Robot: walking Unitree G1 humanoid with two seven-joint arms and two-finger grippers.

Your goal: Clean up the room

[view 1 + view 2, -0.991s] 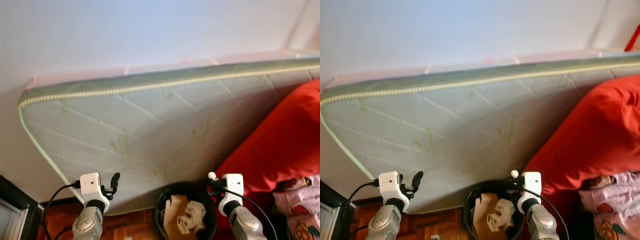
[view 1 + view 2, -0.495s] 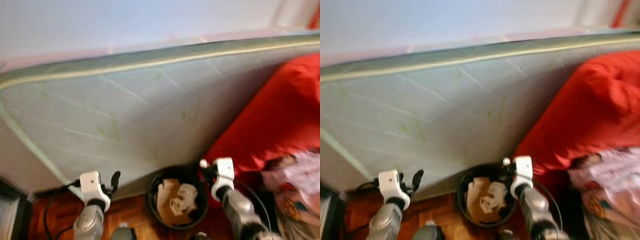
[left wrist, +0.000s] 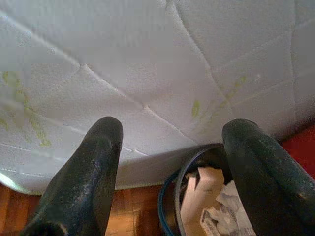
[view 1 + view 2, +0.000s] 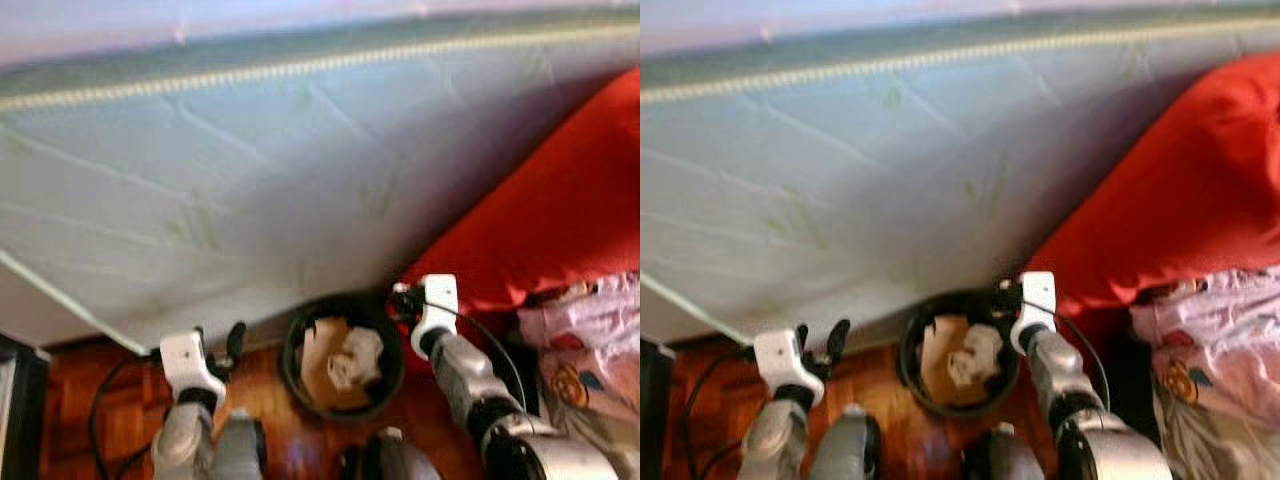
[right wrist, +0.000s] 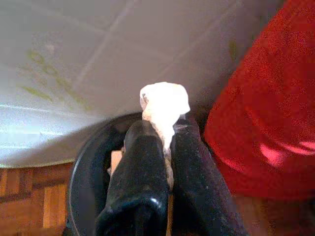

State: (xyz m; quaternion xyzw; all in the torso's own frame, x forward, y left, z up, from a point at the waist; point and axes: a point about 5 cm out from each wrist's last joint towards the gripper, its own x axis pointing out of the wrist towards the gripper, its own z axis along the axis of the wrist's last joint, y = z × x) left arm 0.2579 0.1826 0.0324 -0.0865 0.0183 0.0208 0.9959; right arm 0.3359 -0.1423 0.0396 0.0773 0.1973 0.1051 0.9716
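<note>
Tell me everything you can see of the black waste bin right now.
The black waste bin is round and open-topped with a dark rim. It stands upright on the wooden floor, close against the foot of the leaning mattress, with the red bedding beside it. Inside lie a piece of brown cardboard and crumpled white paper. The right gripper, shut on a white wad, hangs at its rim.

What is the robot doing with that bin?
The robot is tidying up. Its right gripper is shut on a crumpled white tissue and holds it at the rim of a black bin that already has paper scraps inside. The tissue is not dropped in yet. The left gripper is open and holds nothing, beside the bin. A mattress leans on the wall behind, next to a red blanket.
</note>
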